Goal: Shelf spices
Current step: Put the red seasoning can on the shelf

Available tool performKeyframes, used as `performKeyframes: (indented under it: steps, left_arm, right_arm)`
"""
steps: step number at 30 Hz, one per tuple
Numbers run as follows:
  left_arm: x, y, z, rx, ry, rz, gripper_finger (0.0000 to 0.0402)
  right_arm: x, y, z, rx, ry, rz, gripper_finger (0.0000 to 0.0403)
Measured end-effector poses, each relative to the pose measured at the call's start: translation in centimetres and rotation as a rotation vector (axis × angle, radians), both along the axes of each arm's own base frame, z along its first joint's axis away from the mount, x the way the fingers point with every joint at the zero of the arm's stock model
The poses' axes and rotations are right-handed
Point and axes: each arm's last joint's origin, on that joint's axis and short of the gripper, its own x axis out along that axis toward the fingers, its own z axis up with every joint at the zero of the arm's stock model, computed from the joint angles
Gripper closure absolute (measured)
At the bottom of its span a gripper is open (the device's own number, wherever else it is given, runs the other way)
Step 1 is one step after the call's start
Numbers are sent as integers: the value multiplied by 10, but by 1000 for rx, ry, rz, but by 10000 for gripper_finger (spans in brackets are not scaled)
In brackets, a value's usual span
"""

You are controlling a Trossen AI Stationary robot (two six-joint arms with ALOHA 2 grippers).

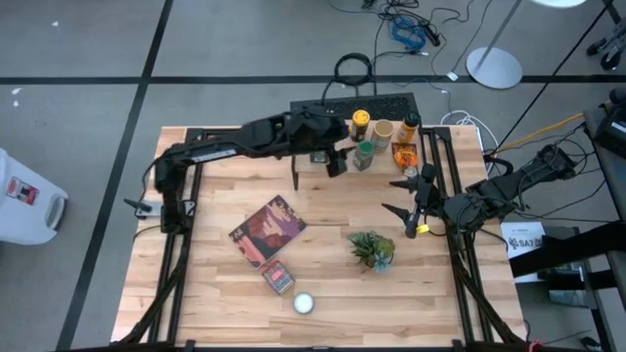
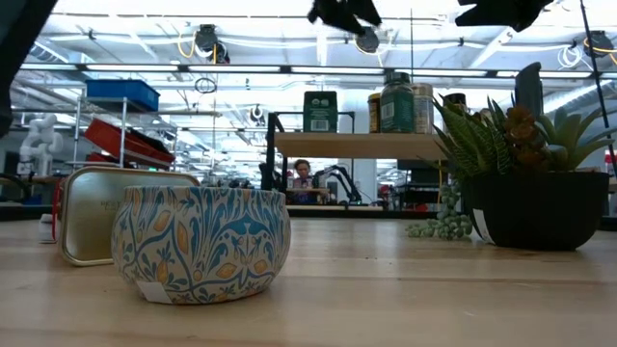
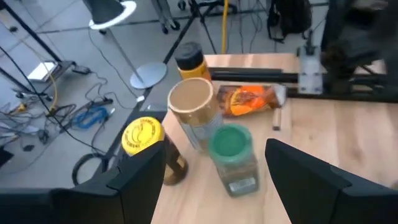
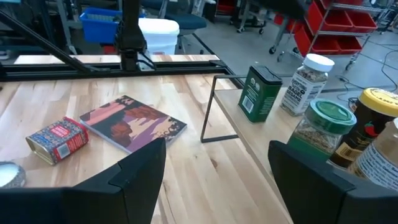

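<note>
The shelf [image 2: 359, 145] stands at the table's far side and carries several spices: a yellow-topped jar [image 3: 142, 135], a tan-topped jar [image 3: 191, 99], a green-topped jar [image 3: 230, 142], a flat orange packet [image 3: 249, 99] and a dark green tin [image 4: 260, 93]. My left gripper [image 1: 337, 159] hovers open above the shelf, just left of the green-topped jar, holding nothing. My right gripper [image 1: 403, 198] hangs open over the table's right part, short of the shelf, also empty. A red tin [image 1: 278, 278] and a white round tin [image 1: 304, 303] sit on the table near its front edge.
A maroon picture book [image 1: 267, 230] lies at mid-table. A green potted plant [image 1: 373, 248] stands just left of my right gripper. A dark keyboard [image 1: 367, 104] lies behind the shelf. People and racks show in the room beyond the table.
</note>
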Motion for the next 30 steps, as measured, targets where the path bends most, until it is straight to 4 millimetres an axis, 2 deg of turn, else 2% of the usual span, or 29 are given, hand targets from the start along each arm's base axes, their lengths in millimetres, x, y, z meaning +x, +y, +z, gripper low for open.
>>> performKeyframes:
  steps: [5, 8, 12, 15, 19, 23, 30]
  left_arm:
    - [-36, -29, 32, -4, 15, -56, 117]
    - [-62, -50, 44, -23, 65, -76, 117]
    - [-93, -79, 52, -65, 138, -59, 117]
    - [-109, -100, 51, -104, 203, -43, 117]
    - [-121, -131, 40, -152, 294, -32, 117]
    - [-123, -165, 18, -166, 341, -32, 118]
    - [-134, -218, -42, -205, 436, 6, 118]
  right_arm:
    - [0, 2, 1, 16, -3, 41, 132]
    - [0, 6, 1, 35, -9, 91, 132]
    - [1, 12, 4, 73, -32, 183, 132]
    - [5, 19, 4, 103, -32, 267, 132]
    - [15, 30, 1, 145, -23, 384, 132]
    - [30, 45, -9, 162, 14, 472, 132]
    - [53, 67, -31, 157, 82, 532, 132]
